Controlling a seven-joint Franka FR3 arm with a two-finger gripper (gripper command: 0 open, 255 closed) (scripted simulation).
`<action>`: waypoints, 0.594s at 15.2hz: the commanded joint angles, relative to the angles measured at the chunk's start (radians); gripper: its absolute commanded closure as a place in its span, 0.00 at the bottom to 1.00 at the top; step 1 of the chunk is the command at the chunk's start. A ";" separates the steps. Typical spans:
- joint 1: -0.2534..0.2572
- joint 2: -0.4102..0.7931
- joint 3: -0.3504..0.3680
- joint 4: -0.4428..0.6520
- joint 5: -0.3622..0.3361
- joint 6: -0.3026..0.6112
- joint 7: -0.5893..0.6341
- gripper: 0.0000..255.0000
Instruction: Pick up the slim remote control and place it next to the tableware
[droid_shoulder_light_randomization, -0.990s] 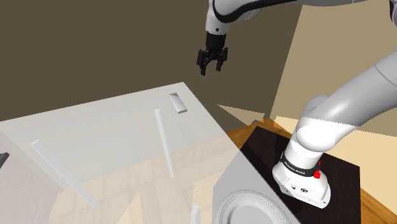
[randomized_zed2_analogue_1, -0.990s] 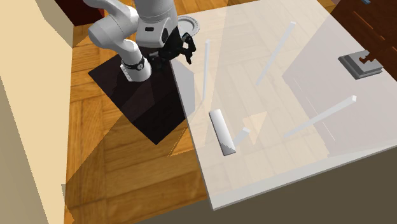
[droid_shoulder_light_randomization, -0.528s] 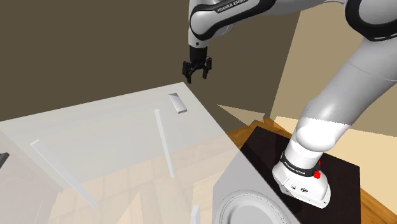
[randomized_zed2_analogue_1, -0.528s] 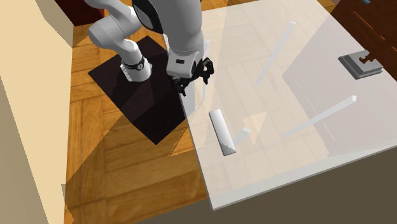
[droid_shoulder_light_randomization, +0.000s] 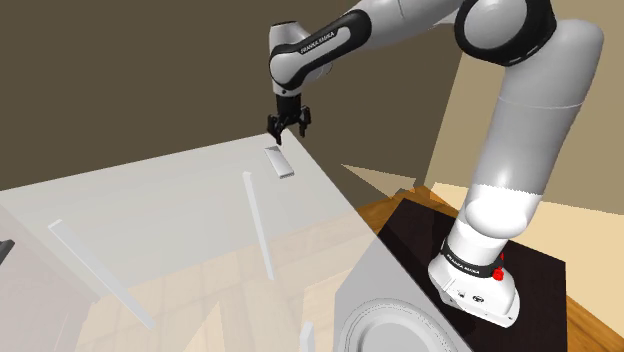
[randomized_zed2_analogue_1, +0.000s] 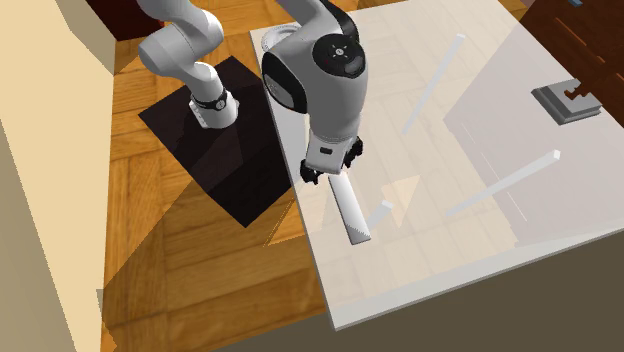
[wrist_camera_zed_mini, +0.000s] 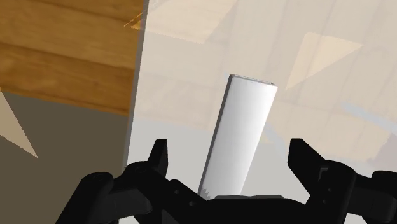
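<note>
Pale see-through table (droid_shoulder_light_randomization: 150, 200), wood floor under it. My white arm (droid_shoulder_light_randomization: 520, 110) stretches from the stand up and to the shoulder view's left, out over the table. Grey plate (droid_shoulder_light_randomization: 395, 328) sits at the table end beside the stand. Slim pale grey remote (droid_shoulder_light_randomization: 280, 162) lies flat near the table's edge, well apart from the plate. My gripper (wrist_camera_zed_mini: 229, 153) hangs just above the remote's far end, fingers (wrist_camera_zed_mini: 159, 153) spread wide either side, not touching it.
</note>
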 joint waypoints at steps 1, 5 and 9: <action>0.003 0.082 0.000 0.069 -0.012 0.002 0.017 0.00; 0.013 0.247 -0.004 0.218 -0.033 -0.002 0.047 0.00; 0.018 0.341 -0.008 0.300 -0.042 -0.002 0.061 0.00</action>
